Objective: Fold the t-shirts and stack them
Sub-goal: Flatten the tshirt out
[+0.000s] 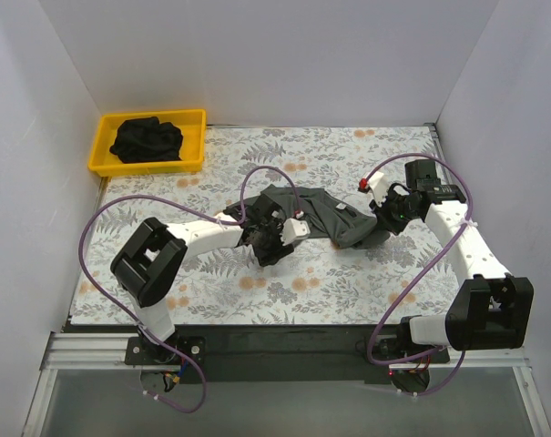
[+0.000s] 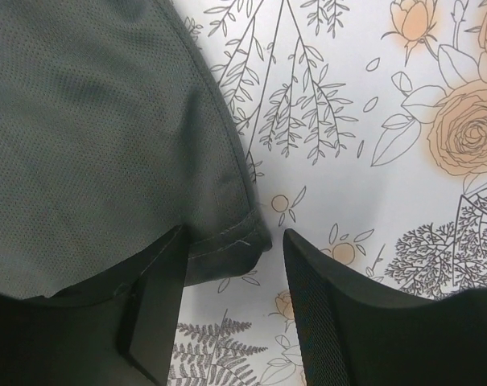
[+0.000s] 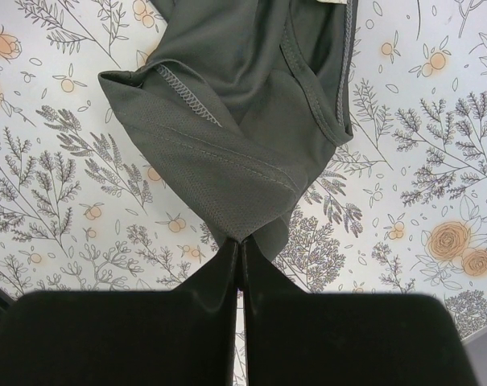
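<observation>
Barely begun, I judge: one grey t-shirt [image 1: 325, 217] lies crumpled mid-frame on the worktop [image 1: 284, 291], the right end effector [image 3: 241, 245] clamped on a corner, the left end effector [image 2: 233, 235] apart around its hem. Other dark t-shirts [image 1: 147, 139] are heaped in the yellow tray [image 1: 100, 155], upper left; nothing folded or stacked
</observation>
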